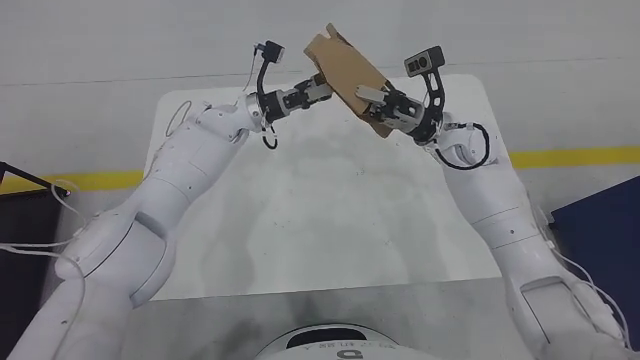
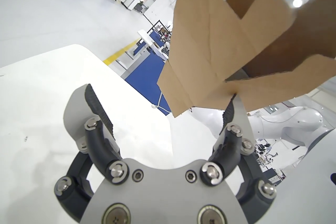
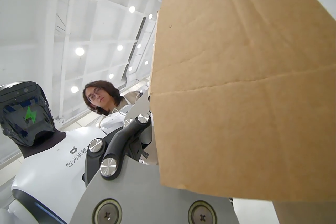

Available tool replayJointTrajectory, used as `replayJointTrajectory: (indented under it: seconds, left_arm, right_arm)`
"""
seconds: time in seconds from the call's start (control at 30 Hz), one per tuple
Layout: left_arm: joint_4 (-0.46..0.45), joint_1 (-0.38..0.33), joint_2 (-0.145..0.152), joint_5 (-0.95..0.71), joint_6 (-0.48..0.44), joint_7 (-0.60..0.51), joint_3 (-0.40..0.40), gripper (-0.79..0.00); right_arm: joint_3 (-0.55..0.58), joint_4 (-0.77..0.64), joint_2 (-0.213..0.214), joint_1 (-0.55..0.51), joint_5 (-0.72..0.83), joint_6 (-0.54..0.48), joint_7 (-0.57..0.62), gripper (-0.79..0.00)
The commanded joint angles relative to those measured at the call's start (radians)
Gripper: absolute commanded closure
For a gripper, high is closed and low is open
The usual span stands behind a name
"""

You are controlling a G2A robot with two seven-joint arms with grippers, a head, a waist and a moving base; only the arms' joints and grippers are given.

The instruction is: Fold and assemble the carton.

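Note:
A brown cardboard carton (image 1: 345, 72), partly opened with loose flaps, is held tilted in the air above the far edge of the white table (image 1: 330, 210). My right gripper (image 1: 385, 108) is shut on its lower right end. In the right wrist view a creased panel of the carton (image 3: 236, 78) hides one finger, and the other finger (image 3: 143, 128) lies against its edge. My left gripper (image 1: 315, 90) stands open at the carton's left side. In the left wrist view the left gripper (image 2: 162, 107) is spread wide, and one fingertip (image 2: 233, 109) touches the lower flap of the carton (image 2: 223, 38).
The table (image 2: 52, 91) has rounded corners and a bare white top. A yellow floor line (image 1: 590, 157) runs beneath it. A dark blue cabinet (image 1: 600, 220) stands off the right side and a black frame (image 1: 20, 190) off the left.

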Motion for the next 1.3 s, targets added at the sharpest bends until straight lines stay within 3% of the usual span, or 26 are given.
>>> replayJointTrajectory:
  seconds: [0.0, 0.17, 0.4, 0.73, 1.07, 1.27]
  left_arm:
    - [0.02, -0.006, -0.003, -0.002, -0.001, 0.003, -0.009, -0.785]
    - [0.057, -0.007, -0.001, -0.036, -0.001, -0.012, -0.05, -0.785]
    - [0.064, 0.015, 0.013, -0.116, -0.001, -0.07, -0.122, -0.785]
    - [-0.063, 0.041, 0.032, -0.137, 0.007, -0.129, -0.178, -0.785]
    - [-0.175, 0.059, 0.042, -0.069, 0.021, -0.142, -0.19, -0.785]
    - [-0.191, 0.056, 0.04, -0.057, 0.028, -0.149, -0.203, -0.785]
  right_arm:
    - [0.013, -0.008, 0.001, -0.008, 0.028, -0.011, 0.007, 0.0]
    - [0.044, -0.018, -0.009, -0.044, 0.256, -0.044, 0.065, 0.0]
    - [0.054, 0.049, -0.031, -0.05, 0.531, 0.009, 0.215, 0.0]
    - [0.038, 0.128, -0.054, -0.015, 0.472, 0.105, 0.311, 0.0]
    - [0.046, 0.189, -0.082, 0.002, 0.436, 0.129, 0.334, 0.0]
    - [0.04, 0.223, -0.122, -0.02, 0.694, 0.234, 0.424, 0.0]
